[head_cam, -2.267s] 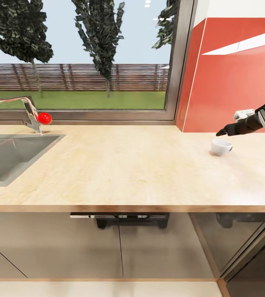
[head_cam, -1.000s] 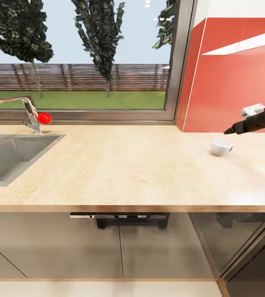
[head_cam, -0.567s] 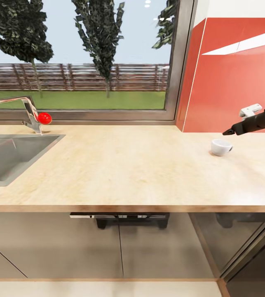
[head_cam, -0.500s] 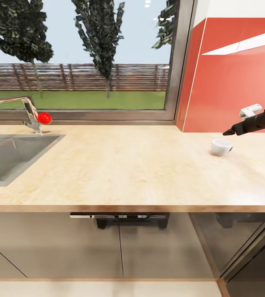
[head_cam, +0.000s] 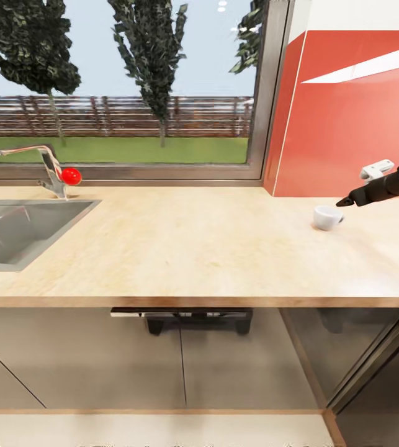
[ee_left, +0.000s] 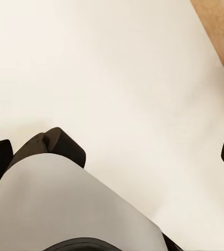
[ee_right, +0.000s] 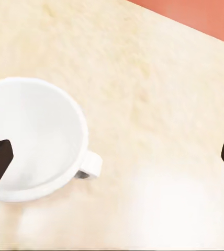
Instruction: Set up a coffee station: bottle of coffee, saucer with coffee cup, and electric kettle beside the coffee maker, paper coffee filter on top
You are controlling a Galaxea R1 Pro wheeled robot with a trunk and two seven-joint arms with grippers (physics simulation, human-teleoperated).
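The white coffee cup (head_cam: 327,217) stands upright on the light-wood countertop (head_cam: 193,248), toward its right end, with its handle pointing right. My right gripper (head_cam: 348,200) hovers just above and to the right of the cup, apart from it. In the right wrist view the coffee cup (ee_right: 31,138) lies below the right gripper (ee_right: 112,157), whose fingers are spread wide with nothing between them. My left gripper (ee_left: 112,157) is open over a pale floor, with a grey rounded part of the robot under it. The coffee maker, bottle, filter, saucer and kettle are out of view.
A steel sink (head_cam: 19,233) is set into the counter's left end, with a tap (head_cam: 47,164) and a red knob (head_cam: 71,176) behind it. A window runs along the back. A red wall panel (head_cam: 348,124) stands behind the cup.
The whole picture has shifted slightly, so the camera moved. Since the oldest frame my right gripper has moved to the right of the cup, which stays put.
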